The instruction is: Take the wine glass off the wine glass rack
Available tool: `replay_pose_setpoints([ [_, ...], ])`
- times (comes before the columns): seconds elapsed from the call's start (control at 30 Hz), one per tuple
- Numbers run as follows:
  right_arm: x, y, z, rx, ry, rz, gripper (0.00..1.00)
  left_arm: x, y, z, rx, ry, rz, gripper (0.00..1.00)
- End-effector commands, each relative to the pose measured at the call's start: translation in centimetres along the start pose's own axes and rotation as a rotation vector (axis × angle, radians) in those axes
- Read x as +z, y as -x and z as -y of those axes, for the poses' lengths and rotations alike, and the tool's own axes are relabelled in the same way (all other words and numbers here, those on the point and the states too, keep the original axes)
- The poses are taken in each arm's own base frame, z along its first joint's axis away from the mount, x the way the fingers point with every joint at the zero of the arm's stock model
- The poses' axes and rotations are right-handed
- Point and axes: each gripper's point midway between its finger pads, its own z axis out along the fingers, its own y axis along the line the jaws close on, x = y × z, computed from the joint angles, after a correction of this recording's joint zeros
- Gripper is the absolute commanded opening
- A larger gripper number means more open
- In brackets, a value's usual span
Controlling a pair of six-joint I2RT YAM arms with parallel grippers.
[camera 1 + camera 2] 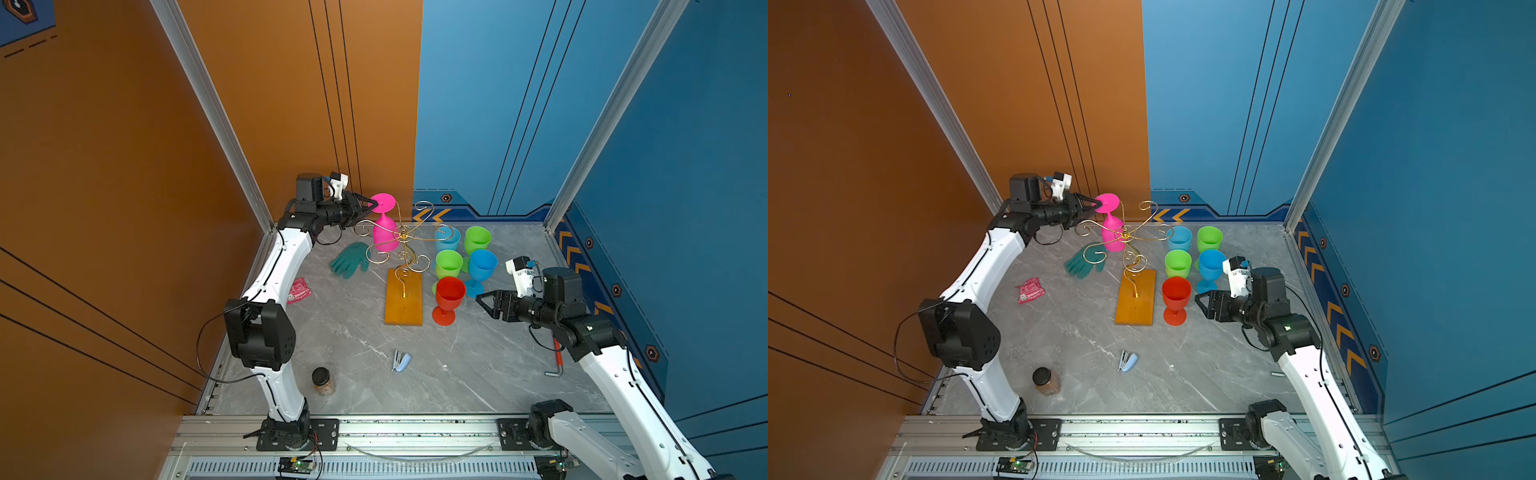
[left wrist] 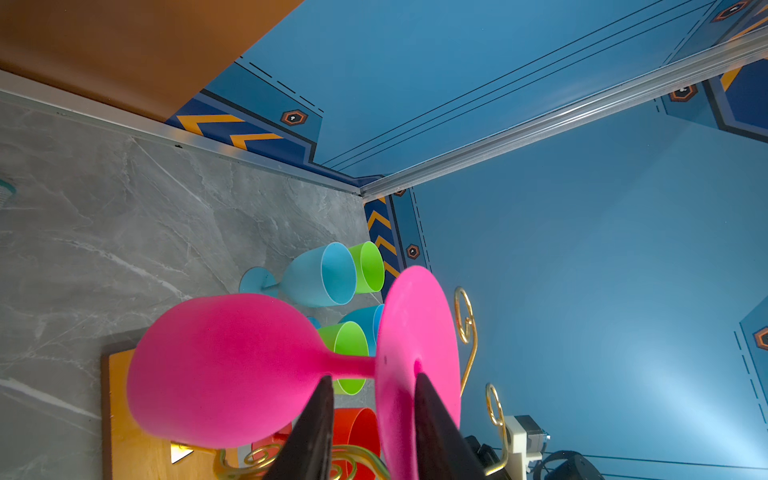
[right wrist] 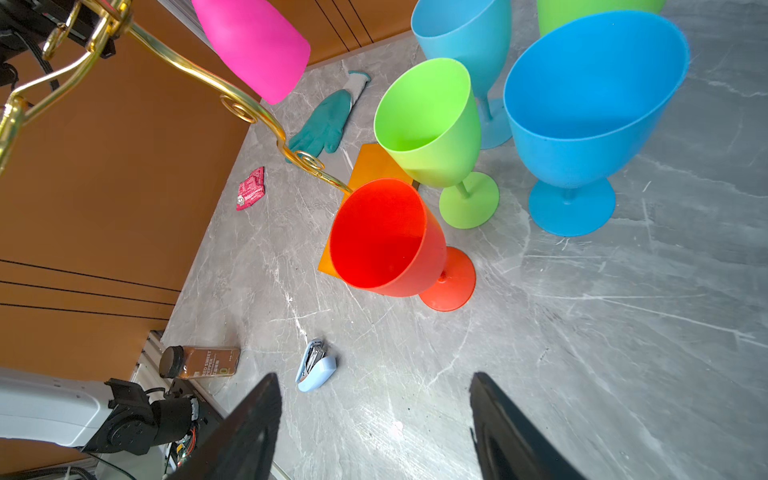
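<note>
Mid-table: thin gold wire rack (image 1: pixel 404 299) with spiral arms, orange-brown wooden base. Hung upside down on its far-left arm: pink plastic wine glass (image 1: pixel 384 235). Got the left gripper (image 2: pixel 374 376) straddling the foot, not clamped yet. Leave the right gripper (image 3: pixel 374 415) parked near right, partly open, empty. Pinch firmly, then slide outward along the wire, no twisting.

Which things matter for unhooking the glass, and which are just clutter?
Job: pink plastic wine glass hanging upside down; gold wire rack on wooden base; left tool at its foot.
Clutter: teal glove, red packet, blue stapler, spice jar, five standing goblets.
</note>
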Motion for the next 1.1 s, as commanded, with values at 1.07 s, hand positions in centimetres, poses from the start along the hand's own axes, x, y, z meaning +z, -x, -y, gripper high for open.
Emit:
replay_pose_setpoints([
  [1.07, 0.3, 0.1, 0.1, 0.045, 0.025, 0.023, 0.73, -1.3, 1.1, 3.7, -0.011, -0.084, 0.046, 0.01],
])
